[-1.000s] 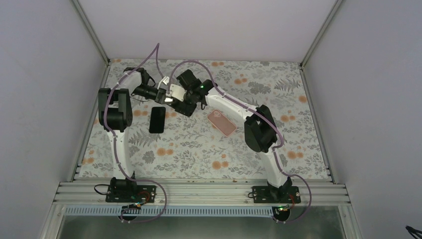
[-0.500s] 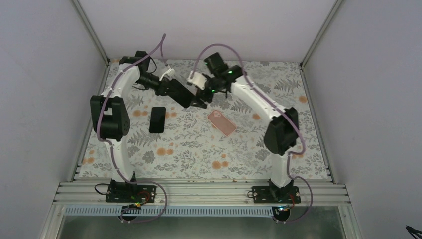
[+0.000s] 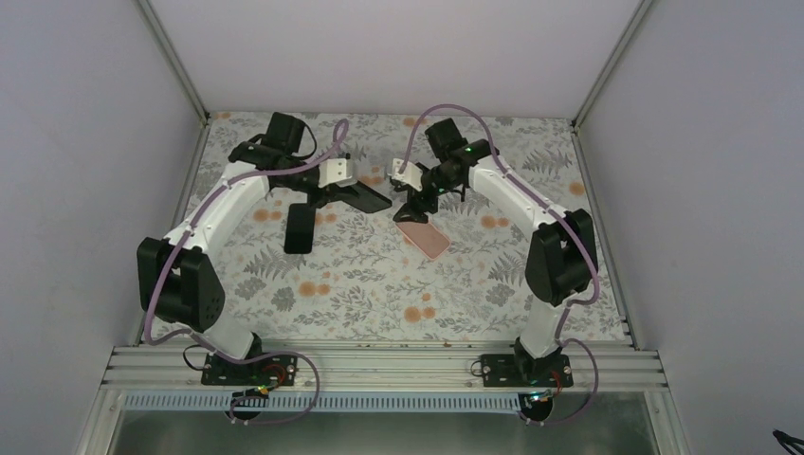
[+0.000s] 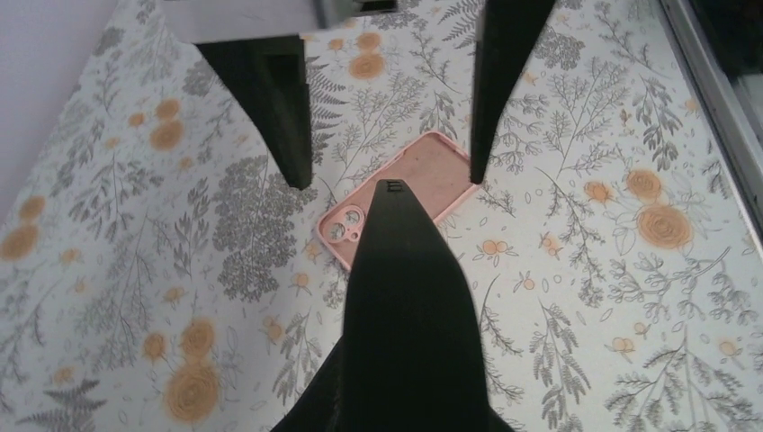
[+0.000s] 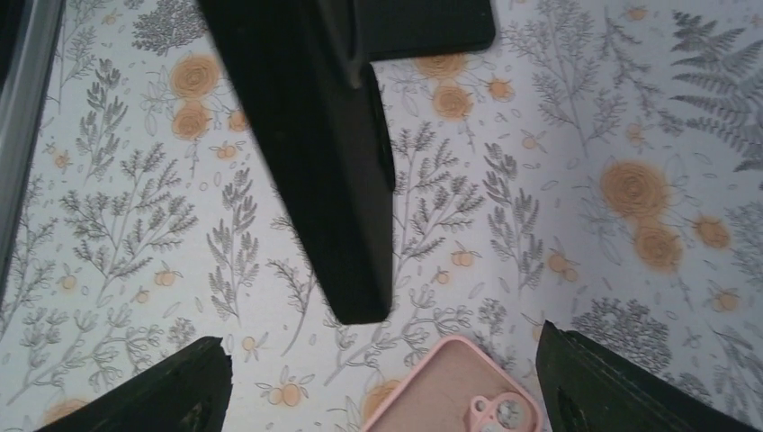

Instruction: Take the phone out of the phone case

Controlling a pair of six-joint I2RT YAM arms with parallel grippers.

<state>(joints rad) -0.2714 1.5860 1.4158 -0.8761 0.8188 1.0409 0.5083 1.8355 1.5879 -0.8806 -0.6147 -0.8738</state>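
Nose to nose over the back half of the counter [image 3: 379,294], the left end effector [image 3: 382,201], closed on a flat black object, points at the wide-open right end effector [image 3: 410,203], with only a narrow gap between them. The pink phone case [image 3: 423,234] lies flat just beneath the right one, and the black phone [image 3: 301,227] lies beneath the left arm [image 3: 228,204]. The near counter lies open between the arms, and walls [image 3: 85,142] close off left, right and back.

Your right claw [image 5: 380,346] is spread wide, its tips either side of the pink case [image 5: 450,389]. Beyond the case hangs the left claw [image 5: 360,301], holding a flat black object, then the phone [image 5: 427,22].
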